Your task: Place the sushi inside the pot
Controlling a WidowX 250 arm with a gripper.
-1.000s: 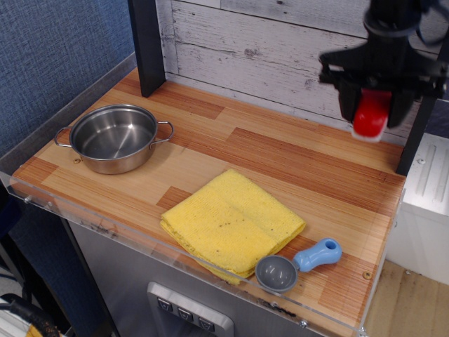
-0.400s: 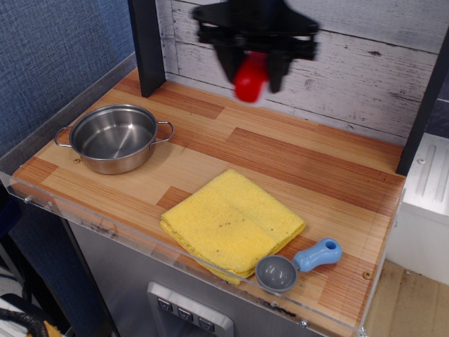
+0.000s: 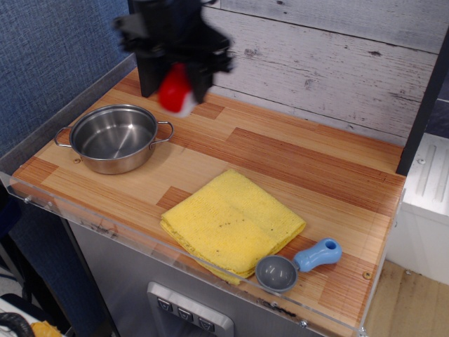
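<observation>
The sushi [image 3: 175,90], red top on a white base, hangs in my black gripper [image 3: 177,83], which is shut on it and blurred by motion, well above the wooden table. It is up and to the right of the pot. The pot [image 3: 114,137], a shallow shiny steel one with two loop handles, stands empty at the table's left end.
A folded yellow cloth [image 3: 232,221] lies at the front middle. A small grey scoop with a blue handle [image 3: 298,264] lies at the front right edge. A black post [image 3: 146,74] stands behind the pot. A clear rim [image 3: 105,228] runs along the table's front.
My gripper has carried the sushi from the far right, across the back of the table, to the left, and it is now close to the pot.
</observation>
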